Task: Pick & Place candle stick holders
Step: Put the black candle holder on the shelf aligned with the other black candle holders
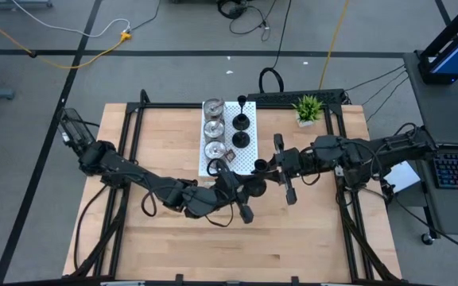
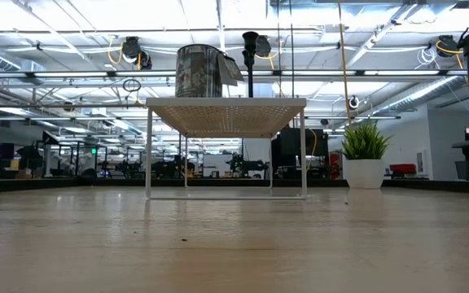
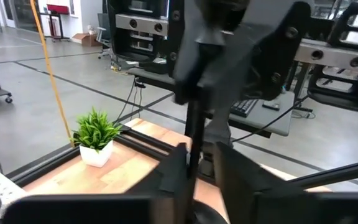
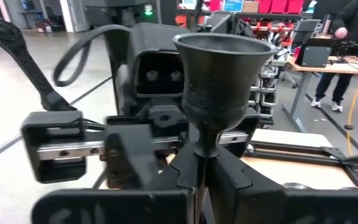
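A black candle stick holder (image 4: 222, 68) with a cup top and thin stem stands upright in the air above the table's middle (image 1: 259, 167). My right gripper (image 4: 201, 180) is shut on its stem. My left gripper (image 3: 197, 177) faces it from the other side. Its fingers stand narrowly open on either side of the same stem (image 3: 194, 137), lower down; whether one still touches it I cannot tell. On a raised white perforated board (image 1: 249, 159) stand three silver holders (image 1: 213, 127) and two black ones (image 1: 242, 131). My right gripper pinches the stem (image 4: 202, 155) just under the cup between its two fingers. The fingers lie level, coming from the table's right side, across the stem. The holder stands upright, cup up, lifted clear of the table and the board.
A small green potted plant (image 1: 308, 109) stands at the table's far right, beside the board. The board is a low shelf on thin legs (image 2: 226, 106). Bare wood lies along the near side and the left (image 1: 157, 246). A person stands in the room beyond (image 4: 347, 37).
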You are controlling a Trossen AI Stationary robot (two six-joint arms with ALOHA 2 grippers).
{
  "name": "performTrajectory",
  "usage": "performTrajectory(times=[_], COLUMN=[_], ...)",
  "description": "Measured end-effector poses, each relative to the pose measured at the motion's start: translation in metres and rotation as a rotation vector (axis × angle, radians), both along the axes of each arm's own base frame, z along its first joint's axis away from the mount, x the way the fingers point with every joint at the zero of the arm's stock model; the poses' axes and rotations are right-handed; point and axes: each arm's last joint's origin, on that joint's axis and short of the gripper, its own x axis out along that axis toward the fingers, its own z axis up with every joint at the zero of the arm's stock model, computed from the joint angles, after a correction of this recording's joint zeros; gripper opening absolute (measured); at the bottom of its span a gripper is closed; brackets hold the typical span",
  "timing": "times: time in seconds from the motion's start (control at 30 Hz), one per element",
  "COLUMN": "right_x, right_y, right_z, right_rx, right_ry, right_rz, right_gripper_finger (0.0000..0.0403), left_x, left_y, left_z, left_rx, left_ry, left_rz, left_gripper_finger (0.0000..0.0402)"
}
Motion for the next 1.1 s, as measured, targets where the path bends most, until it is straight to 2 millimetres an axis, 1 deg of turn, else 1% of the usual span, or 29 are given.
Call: performTrajectory(times=[0.17,0.23,0.37,0.47,0.53,0.6,0.8,0.93,1.1], right_x=[0.001,0.001,0.003,0.005,0.006,0.008,0.012,0.012,0.02], right_y=[-0.007,-0.012,-0.023,-0.032,-0.038,-0.044,-0.056,-0.061,-0.063], right_z=[-0.002,-0.005,-0.013,-0.023,-0.03,-0.037,-0.052,-0.06,-0.07], right_rx=[-0.014,-0.03,-0.04,-0.032,-0.02,-0.016,0.017,0.027,0.035], right_ry=[0.02,0.05,0.102,0.125,0.125,0.12,0.033,-0.024,-0.056], right_rz=[-0.037,-0.077,-0.116,-0.134,-0.157,-0.179,-0.222,-0.239,-0.246], right_gripper_finger=[0.0007,0.0007,0.0007,0.0007,0.0007,0.0007,0.0007,0.0007,0.0007], left_x=[-0.001,-0.002,-0.01,-0.025,-0.037,-0.054,-0.107,-0.139,-0.177], left_y=[0.001,0.001,0.0,0.001,0.003,0.004,0.018,0.02,0.024], left_z=[-0.001,-0.002,-0.002,0.003,0.007,0.012,0.024,0.018,0.008], left_rx=[0.023,0.039,0.091,0.137,0.142,0.142,-0.023,-0.028,-0.043], left_ry=[0.017,0.031,0.105,0.185,0.233,0.297,0.386,0.419,0.36], left_rz=[0.057,0.077,0.106,0.121,0.115,0.073,0.128,0.195,0.23], left_gripper_finger=[0.0161,0.0194,0.0249,0.0274,0.0283,0.0288,0.0289,0.0285,0.0285])
